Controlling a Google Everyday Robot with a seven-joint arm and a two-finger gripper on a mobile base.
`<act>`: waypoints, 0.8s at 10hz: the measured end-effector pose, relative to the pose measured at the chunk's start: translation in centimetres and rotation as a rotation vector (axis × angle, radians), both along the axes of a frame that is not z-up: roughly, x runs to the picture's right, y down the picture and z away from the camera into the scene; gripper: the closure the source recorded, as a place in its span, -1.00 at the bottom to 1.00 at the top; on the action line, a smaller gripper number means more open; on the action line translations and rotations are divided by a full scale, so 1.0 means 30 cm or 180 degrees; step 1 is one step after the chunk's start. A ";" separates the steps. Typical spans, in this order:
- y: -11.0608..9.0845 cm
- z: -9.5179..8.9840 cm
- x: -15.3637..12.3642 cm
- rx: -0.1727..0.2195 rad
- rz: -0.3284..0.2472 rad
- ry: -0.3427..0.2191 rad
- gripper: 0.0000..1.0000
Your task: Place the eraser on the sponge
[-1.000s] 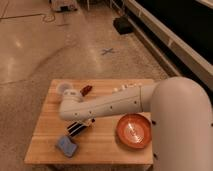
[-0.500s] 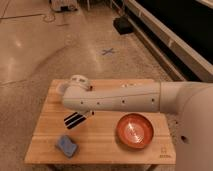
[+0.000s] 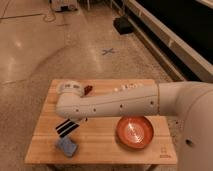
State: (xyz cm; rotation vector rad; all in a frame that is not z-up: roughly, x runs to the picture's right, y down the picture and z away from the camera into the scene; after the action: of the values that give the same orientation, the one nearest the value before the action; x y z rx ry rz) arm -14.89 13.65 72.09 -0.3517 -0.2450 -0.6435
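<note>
Pincer [image 3: 75, 121]: located under the bent elbow of the arm, above the tabletop's [image 3: 100, 145] left half; largely hidden by the arm, but the eraser [image 3: 66, 128] is seen hanging tilted beneath it, so it is judged to be clenched on the eraser.

sponge [image 3: 66, 147]: lying flat near the front-left edge, just below the eraser and apart from it.

Step in hand: carrying, judged nearly complete. A short lowering onto the sponge is called for, then release.

Arm: stretched leftward across the tabletop, wrist folded down.

Orange bowl [image 3: 135, 132]: front right. Dark red item [image 3: 88, 89]: rear.
</note>
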 end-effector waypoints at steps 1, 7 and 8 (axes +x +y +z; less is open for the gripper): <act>0.002 0.022 0.001 -0.0013 -0.0019 -0.0038 0.98; 0.116 -0.018 0.038 -0.0017 -0.0062 -0.0186 0.56; 0.114 -0.008 0.037 -0.0012 -0.0092 -0.0201 0.47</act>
State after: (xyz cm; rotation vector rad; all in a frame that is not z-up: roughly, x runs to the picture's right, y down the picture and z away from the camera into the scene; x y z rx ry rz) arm -13.77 17.09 71.85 -0.3393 -0.3019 -0.6835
